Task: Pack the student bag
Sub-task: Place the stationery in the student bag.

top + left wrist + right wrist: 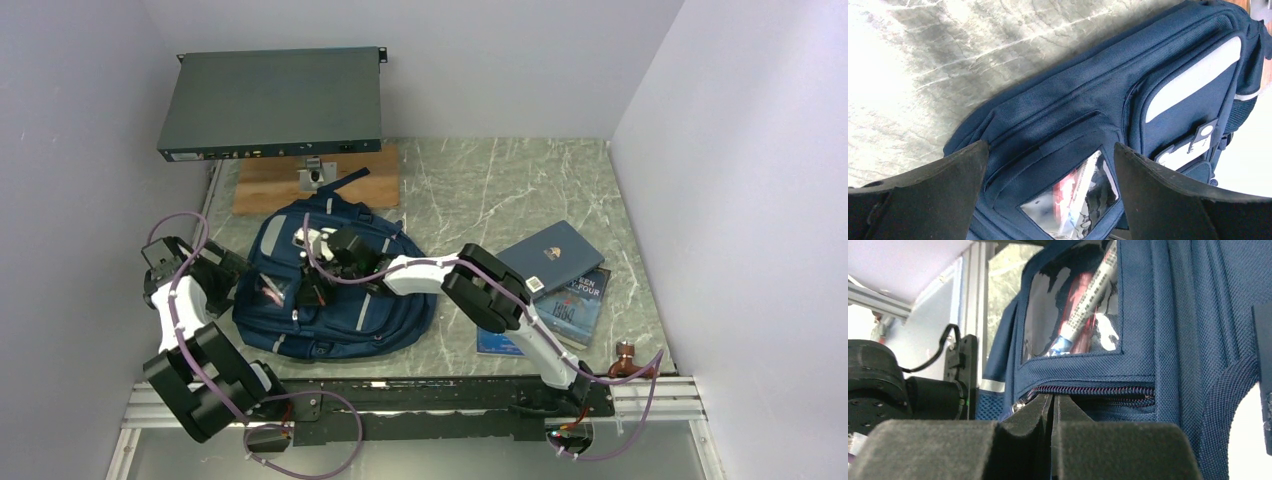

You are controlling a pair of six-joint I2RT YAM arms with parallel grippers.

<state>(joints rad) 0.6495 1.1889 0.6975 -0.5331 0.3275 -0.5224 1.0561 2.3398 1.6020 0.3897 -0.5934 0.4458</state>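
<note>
The navy student bag (345, 315) lies flat on the marble table at centre left, front side up. My right gripper (312, 288) reaches across it; in the right wrist view the gripper (1053, 397) is pressed shut at the pocket zipper (1098, 390), right beside the shiny slider (1019, 402). The zipper gapes open to the right of the tips. Above it a clear window pocket (1068, 300) shows pens. My left gripper (262, 292) is open at the bag's left edge; in its own view the gripper (1050, 147) straddles the window pocket (1073, 200) of the bag (1073, 100) without touching it.
Three books lie right of the bag: a dark blue one (550, 255), a lighter one (572, 305) and a bright blue one partly under the right arm. A grey rack unit (270, 100) stands on a mount over a wooden board (265, 185) at the back. A copper piece (627, 355) sits by the right arm's base.
</note>
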